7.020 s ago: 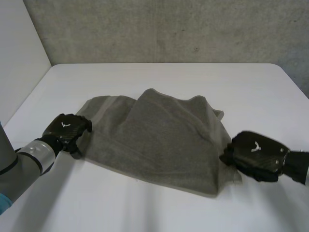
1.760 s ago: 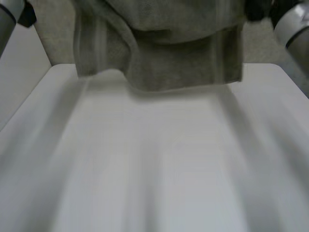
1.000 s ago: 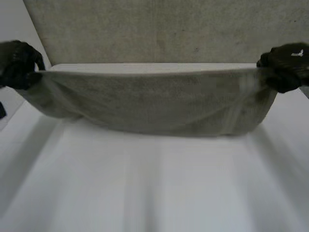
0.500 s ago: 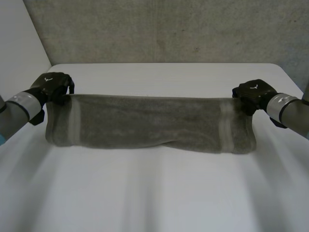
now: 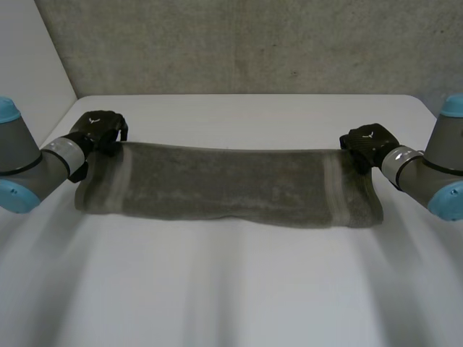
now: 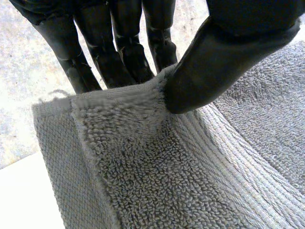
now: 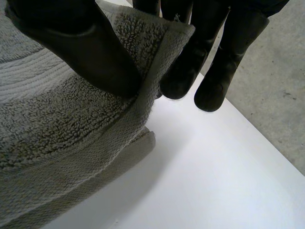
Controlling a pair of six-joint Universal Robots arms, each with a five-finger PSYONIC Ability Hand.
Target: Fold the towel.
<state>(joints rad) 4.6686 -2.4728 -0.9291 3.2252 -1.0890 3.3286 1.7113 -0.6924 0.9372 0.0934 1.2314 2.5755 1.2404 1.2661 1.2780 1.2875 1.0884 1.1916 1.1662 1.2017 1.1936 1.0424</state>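
Observation:
A grey-green towel (image 5: 224, 184) is held low over the white table (image 5: 239, 289) as a long doubled band with a pale stripe near each end. My left hand (image 5: 100, 130) is at its far left corner and my right hand (image 5: 367, 141) at its far right corner, both low over the table. In the left wrist view the thumb (image 6: 224, 52) pinches the towel's edge (image 6: 167, 181) against the fingers (image 6: 119, 43). In the right wrist view the thumb (image 7: 81, 43) presses the towel's corner (image 7: 57, 129) against the fingers (image 7: 200, 47).
A grey concrete wall (image 5: 253, 43) rises behind the table's far edge, and a white wall (image 5: 29, 65) stands at the left. Bare tabletop (image 7: 214, 181) stretches in front of the towel and beside the right hand.
Both hands have come down from holding the towel stretched in the air. The towel now is held low over the table, doubled over, with the hands still at its far corners.

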